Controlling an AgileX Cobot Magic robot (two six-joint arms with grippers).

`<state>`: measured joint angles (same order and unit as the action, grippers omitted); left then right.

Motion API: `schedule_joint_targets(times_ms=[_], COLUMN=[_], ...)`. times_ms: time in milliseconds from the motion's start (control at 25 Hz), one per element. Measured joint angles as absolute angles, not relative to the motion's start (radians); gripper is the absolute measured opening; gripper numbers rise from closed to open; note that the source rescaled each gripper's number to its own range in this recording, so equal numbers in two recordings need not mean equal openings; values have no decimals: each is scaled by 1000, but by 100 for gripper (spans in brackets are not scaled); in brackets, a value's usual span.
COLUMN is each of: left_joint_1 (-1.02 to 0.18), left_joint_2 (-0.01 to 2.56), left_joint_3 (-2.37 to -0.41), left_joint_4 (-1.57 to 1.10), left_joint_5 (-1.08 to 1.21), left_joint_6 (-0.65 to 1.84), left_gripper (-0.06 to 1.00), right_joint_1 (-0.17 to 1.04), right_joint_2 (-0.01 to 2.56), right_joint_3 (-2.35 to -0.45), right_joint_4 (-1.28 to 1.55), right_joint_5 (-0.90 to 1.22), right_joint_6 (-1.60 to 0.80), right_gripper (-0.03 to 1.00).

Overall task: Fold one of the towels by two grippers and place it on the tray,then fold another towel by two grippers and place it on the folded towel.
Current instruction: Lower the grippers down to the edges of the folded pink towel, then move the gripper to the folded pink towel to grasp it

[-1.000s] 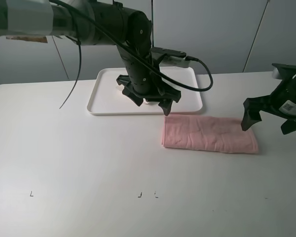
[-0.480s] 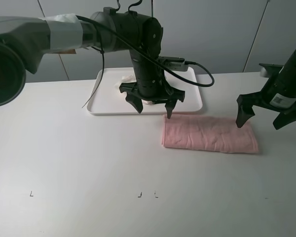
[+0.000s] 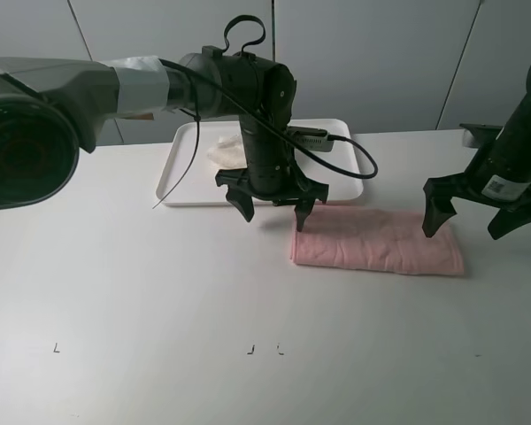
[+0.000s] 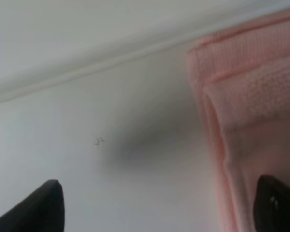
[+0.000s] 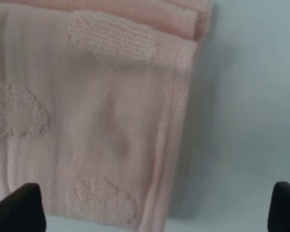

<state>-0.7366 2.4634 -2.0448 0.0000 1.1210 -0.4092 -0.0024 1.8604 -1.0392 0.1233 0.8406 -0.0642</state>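
The pink towel lies on the table as a long folded strip in front of the tray. A cream towel rests bunched on the tray, partly hidden by the left arm. My left gripper hangs open at the pink towel's left end, one fingertip over its corner. My right gripper is open over the right end. In the left wrist view the pink towel edge sits by one finger of the open gripper, with the tray behind. The right wrist view shows the towel end between open fingers.
A black cable loops from the left arm over the tray's right side. Small dark marks are on the white table near its front. Grey wall panels stand behind the table.
The left gripper has come down at the pink towel's left end. The right gripper has shifted slightly towards the towel's right end. Both stayed open.
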Motion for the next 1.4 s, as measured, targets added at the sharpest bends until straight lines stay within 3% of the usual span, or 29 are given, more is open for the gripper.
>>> schedule_joint_targets(times_ms=[640,1040,1400], left_joint_1=[-737,-737,-737], left_joint_2=[2497,2498,2498], left_joint_3=[-2053,-2053,-2054], left_joint_4=[0,0,0], left_joint_5=[1131,1141,1143], left_joint_6=[-435,-424,-418], left_gripper=[99,99,99], right_joint_1=[-2,-92,-52], right_joint_2=[1860,1888,1986], right_joint_3=[-1039,-1042,-1043], right_joint_4=[123,188,250], right_joint_5=[837,801,791], right_joint_6=[-77,-130,-158], right_gripper=[100,100,98])
